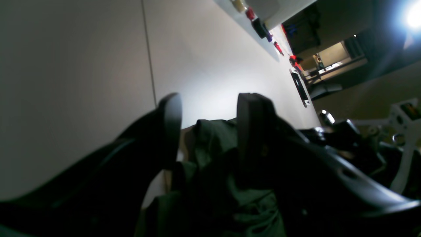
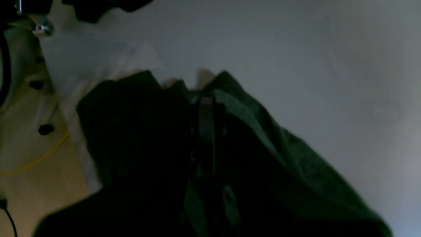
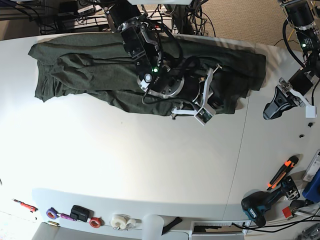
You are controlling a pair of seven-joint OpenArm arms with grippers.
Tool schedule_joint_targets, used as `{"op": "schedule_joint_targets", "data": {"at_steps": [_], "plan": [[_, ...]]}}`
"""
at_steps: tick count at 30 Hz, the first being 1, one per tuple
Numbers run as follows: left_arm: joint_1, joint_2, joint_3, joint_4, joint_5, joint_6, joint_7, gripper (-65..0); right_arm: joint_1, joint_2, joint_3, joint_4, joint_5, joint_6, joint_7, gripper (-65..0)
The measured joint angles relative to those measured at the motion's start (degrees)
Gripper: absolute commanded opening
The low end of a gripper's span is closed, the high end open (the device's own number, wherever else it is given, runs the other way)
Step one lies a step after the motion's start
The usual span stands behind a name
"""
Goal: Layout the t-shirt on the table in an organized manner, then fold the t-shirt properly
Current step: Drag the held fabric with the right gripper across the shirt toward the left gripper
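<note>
The dark green t-shirt lies stretched and wrinkled along the far side of the white table. My right gripper is raised over the shirt's near edge, right of its middle. In the right wrist view the cloth lies below the right gripper, which is shut. My left gripper hovers over bare table just off the shirt's right end. Its fingers stand open in the left wrist view, with the t-shirt showing between and beyond them.
A seam crosses the tabletop right of centre. A drill and an orange-handled tool lie at the near right. Tape rolls and a white roll line the near edge. Cables crowd the far edge.
</note>
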Motion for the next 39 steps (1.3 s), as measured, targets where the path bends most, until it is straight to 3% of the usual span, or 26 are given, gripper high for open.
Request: {"op": "schedule_joint_targets", "data": {"at_steps": [5,11,14,30,36,39], "plan": [[0.0,0.0,0.0,0.0,0.0,0.0,0.0,-39.3,0.4,0.0,0.0,0.0,6.6,9.2,-0.1,-65.0],[0.0,0.0,0.0,0.0,0.0,0.0,0.0,-39.3,0.5,0.0,-0.1,0.0,7.3,9.8,-0.1,-65.0],[0.0,0.0,0.0,0.0,0.0,0.0,0.0,-39.3,0.5,0.0,-0.1,0.0,8.5,13.2,1.7,-65.0],[0.0,0.0,0.0,0.0,0.0,0.0,-0.3,-39.3,5.7,0.0,-0.4,-6.9,10.9,13.2,8.3,-65.0],[0.0,0.0,0.0,0.0,0.0,0.0,-1.8,-39.3,5.9,0.2,-7.2,-11.7,10.5,13.2,10.4,-65.0],[0.0,0.0,0.0,0.0,0.0,0.0,-1.7,-39.3,5.9,0.2,-10.8,-11.9,7.0,13.2,11.7,-65.0]]}}
